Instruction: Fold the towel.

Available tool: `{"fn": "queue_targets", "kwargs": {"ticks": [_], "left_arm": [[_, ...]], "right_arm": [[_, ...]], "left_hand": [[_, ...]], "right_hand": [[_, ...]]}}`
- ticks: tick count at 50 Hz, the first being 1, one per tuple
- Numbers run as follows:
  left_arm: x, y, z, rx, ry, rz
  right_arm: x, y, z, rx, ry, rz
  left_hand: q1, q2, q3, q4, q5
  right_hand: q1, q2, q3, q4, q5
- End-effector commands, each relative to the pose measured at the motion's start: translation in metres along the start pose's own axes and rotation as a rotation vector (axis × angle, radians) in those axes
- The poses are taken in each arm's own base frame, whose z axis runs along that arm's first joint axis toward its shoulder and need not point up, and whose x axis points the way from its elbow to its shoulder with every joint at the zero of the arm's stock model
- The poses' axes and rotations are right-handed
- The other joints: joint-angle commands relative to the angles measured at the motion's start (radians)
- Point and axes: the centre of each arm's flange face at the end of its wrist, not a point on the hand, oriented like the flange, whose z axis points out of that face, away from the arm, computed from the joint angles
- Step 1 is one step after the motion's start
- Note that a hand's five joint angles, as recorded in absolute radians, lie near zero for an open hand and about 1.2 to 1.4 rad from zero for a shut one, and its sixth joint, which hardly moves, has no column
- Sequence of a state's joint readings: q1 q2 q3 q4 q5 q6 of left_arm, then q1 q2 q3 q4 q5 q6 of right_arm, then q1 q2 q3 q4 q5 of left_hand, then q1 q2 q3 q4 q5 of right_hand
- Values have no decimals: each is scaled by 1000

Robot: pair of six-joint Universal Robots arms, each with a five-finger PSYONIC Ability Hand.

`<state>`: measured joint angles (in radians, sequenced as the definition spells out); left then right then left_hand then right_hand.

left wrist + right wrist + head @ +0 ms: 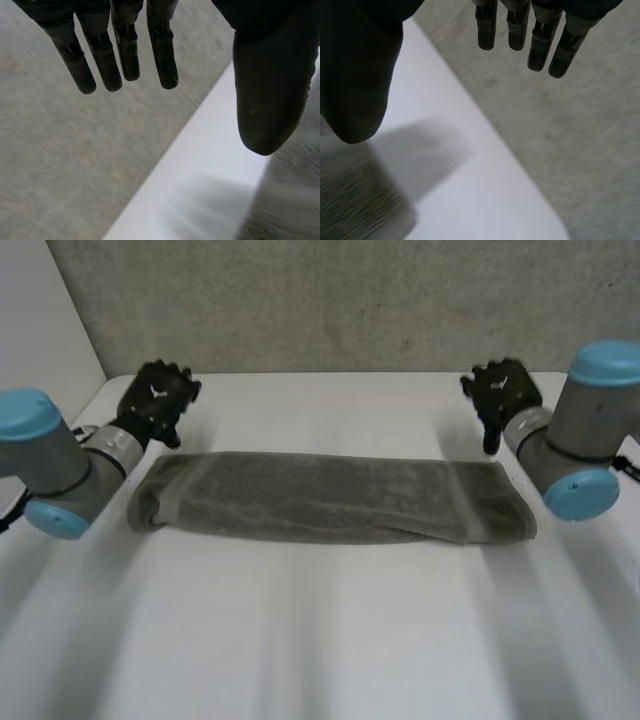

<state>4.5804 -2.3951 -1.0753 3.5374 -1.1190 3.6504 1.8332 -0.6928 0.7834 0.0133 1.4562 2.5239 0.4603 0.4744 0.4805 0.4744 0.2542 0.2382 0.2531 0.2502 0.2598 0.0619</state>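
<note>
The towel (330, 498) lies on the desk (320, 640) as a folded strip. The head view shows its whole long axis, running from left hand (155, 402) to right hand (505, 395). The wrist views show both hands' fingers (125, 55) straight, spread and empty.

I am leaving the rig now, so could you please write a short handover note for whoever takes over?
Left hand: open, holding nothing, just beyond the towel's far edge at its left end.
Right hand: open, holding nothing, just beyond the far edge at the right end.
Towel: lies across the white table as a long narrow strip and looks folded lengthwise once.
Left to do: probably fold it end to end.
</note>
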Motion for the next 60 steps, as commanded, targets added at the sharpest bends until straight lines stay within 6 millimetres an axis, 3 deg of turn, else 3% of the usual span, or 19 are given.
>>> {"fn": "queue_targets", "kwargs": {"ticks": [1, 3, 7, 8, 10, 13, 15, 21, 24, 30, 37, 43, 50, 54, 58, 59, 60], "left_arm": [[-19, -42, -17, 21, -48, -28], [-23, -55, -33, 3, -52, -63], [-20, -58, -52, -45, -40, -104], [-16, -57, -62, -74, -33, -117], [-13, -54, -72, -106, -27, -132], [-6, -46, -91, -173, -16, -162], [-3, -41, -99, -201, -14, -176], [11, -28, -118, -273, 0, -212], [14, -21, -122, -311, -22, -222], [21, -14, -124, -348, -30, -229], [25, -12, -126, -354, -27, -239], [25, -11, -127, -333, -39, -231], [25, -11, -127, -326, -44, -227], [25, -11, -126, -325, -43, -226], [25, -11, -126, -325, -43, -226], [26, -11, -127, -327, -42, -227], [26, -11, -127, -327, -44, -227]], "right_arm": [[40, -64, -30, 110, 75, -2], [42, -69, -40, 97, 60, 4], [39, -72, -73, 14, -4, 38], [39, -72, -73, 13, -4, 38], [27, -57, -94, -84, -71, 73], [18, -47, -104, -135, -108, 92], [5, -25, -119, -217, -148, 112], [-18, 5, -134, -252, -184, 123], [-22, 10, -135, -249, -180, 124], [-24, 43, -123, -241, -136, 135], [-36, 72, -106, -242, -144, 131], [-35, 80, -99, -251, -132, 128], [-18, 92, -88, -274, -91, 135], [-4, 98, -86, -285, -57, 128], [32, 108, -84, -299, 16, 75], [32, 108, -84, -299, 16, 74], [48, 111, -84, -304, 48, 41]], "left_hand": [[-35, -49, -56, -50, -4], [-27, -41, -47, -41, 5], [-21, -35, -41, -35, 11], [-18, -32, -38, -32, 14], [-18, -32, -38, -32, 14], [-12, -26, -32, -26, 20], [-9, -23, -29, -23, 23], [3, -11, -17, -11, 34], [0, -14, -20, -14, 31], [-3, -17, -23, -17, 28], [-6, -20, -26, -20, 25], [-6, -20, -26, -20, 25], [-9, -23, -29, -23, 23], [-12, -26, -32, -26, 20], [-12, -26, -32, -26, 20], [-12, -26, -32, -26, 20], [-15, -29, -35, -29, 17]], "right_hand": [[-64, -79, -76, -85, -62], [-64, -79, -76, -85, -62], [-64, -79, -76, -85, -62], [-64, -79, -76, -85, -62], [-64, -79, -76, -85, -62], [-64, -79, -76, -85, -62], [5, -10, -7, -17, 7], [90, 75, 78, 69, 92], [99, 84, 87, 78, 101], [123, 108, 111, 101, 124], [322, 307, 310, 300, 324], [601, 586, 589, 580, 603], [1157, 1142, 1145, 1135, 1159], [1158, 1143, 1146, 1136, 1160], [1158, 1143, 1146, 1136, 1160], [1158, 1143, 1146, 1136, 1160], [1158, 1143, 1146, 1136, 1160]]}}
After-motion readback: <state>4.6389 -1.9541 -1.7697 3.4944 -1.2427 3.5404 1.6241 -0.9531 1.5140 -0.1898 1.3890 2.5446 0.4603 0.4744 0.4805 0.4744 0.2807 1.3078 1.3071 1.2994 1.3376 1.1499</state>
